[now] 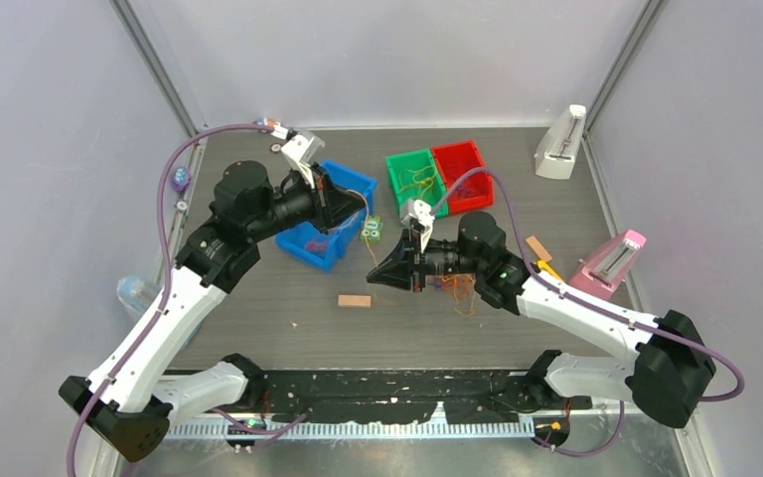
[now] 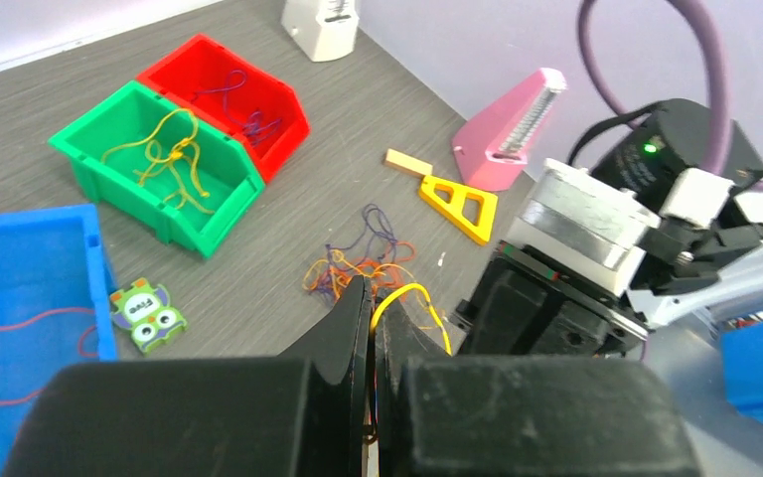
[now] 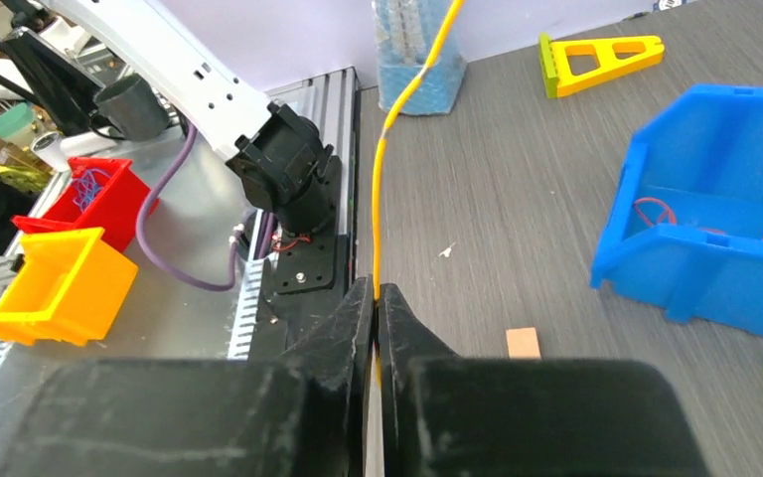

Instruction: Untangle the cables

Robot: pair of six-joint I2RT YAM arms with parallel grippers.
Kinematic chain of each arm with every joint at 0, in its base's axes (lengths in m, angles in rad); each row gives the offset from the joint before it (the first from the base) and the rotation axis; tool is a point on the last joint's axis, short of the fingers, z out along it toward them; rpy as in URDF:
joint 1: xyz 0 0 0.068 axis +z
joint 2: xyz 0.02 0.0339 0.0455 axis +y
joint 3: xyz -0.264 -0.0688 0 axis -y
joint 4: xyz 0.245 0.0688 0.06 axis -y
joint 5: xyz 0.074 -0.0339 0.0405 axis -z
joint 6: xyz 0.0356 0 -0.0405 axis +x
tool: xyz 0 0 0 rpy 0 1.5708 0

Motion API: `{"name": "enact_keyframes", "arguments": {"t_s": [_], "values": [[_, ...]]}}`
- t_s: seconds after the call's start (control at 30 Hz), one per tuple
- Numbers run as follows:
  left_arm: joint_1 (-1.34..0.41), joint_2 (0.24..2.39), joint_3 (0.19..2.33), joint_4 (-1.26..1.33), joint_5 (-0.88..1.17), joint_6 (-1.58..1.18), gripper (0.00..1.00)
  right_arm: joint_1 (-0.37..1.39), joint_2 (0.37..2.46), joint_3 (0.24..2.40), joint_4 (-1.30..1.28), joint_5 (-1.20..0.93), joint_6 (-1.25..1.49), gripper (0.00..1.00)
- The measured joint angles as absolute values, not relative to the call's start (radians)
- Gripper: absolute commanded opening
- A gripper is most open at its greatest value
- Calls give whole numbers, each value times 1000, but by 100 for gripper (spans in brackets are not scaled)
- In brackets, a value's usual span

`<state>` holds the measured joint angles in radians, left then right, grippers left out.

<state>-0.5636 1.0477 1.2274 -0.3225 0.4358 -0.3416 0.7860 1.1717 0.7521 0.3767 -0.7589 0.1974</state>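
My left gripper fills the bottom, jaws closed, a yellow cable looping out from between them. Just beyond lies an orange and purple tangle. Further left, a green bin holds yellow strands, a red bin purple strands.
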Motion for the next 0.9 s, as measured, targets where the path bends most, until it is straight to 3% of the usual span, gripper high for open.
{"name": "enact_keyframes", "arguments": {"t_s": [0.27,0.5,0.9], "values": [[-524,1042,1081,-291,324,-397,0,791,1089,756,315,-658,220,5],[-511,1125,877,-207,366,-501,0,791,974,813,284,-495,249,5],[-609,1283,859,-49,469,-579,0,790,976,853,290,-116,324,5]]}}
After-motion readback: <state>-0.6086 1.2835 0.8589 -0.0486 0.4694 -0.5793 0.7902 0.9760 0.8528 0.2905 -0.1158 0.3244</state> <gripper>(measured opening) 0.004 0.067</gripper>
